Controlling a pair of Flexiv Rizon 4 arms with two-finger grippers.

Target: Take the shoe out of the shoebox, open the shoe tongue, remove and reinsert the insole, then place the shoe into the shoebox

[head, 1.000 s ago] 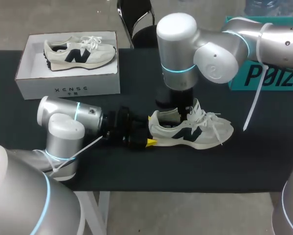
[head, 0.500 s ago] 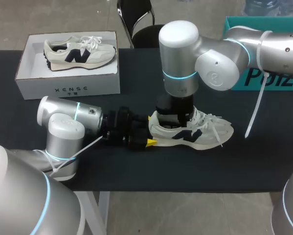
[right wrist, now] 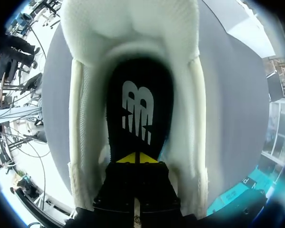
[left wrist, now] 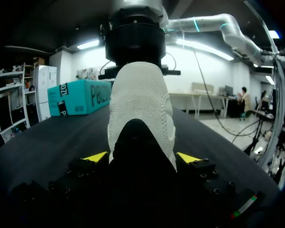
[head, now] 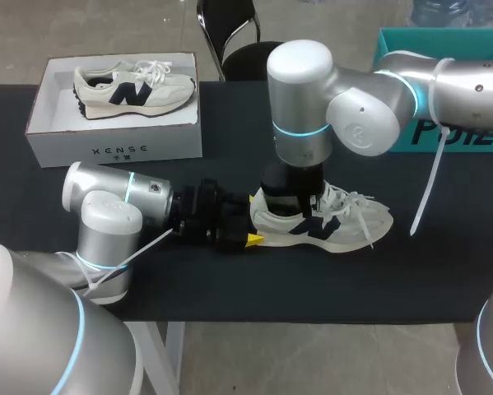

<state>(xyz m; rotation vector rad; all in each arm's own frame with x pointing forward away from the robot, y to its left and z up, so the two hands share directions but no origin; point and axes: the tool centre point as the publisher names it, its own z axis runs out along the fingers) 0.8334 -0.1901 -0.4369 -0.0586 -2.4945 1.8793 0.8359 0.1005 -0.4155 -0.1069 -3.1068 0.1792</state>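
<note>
A cream shoe (head: 341,222) with a dark side logo lies on the black table, toe to the right. My left gripper (head: 250,232) holds its heel; in the left wrist view the two yellow tips press either side of the heel (left wrist: 140,109). My right arm comes down from above, and its gripper (head: 291,204) is inside the shoe's mouth. In the right wrist view my right gripper (right wrist: 140,158) is shut, tips together at the tongue-side end of the visible black insole (right wrist: 140,109). I cannot tell whether it pinches the insole.
A white shoebox (head: 114,150) stands at the back left with a second cream shoe (head: 135,89) lying in it. A teal box (head: 444,123) sits at the back right behind my right arm.
My right arm has come down and its gripper has gone into the shoe's opening and closed. The left arm and the shoe's heel have stayed put.
</note>
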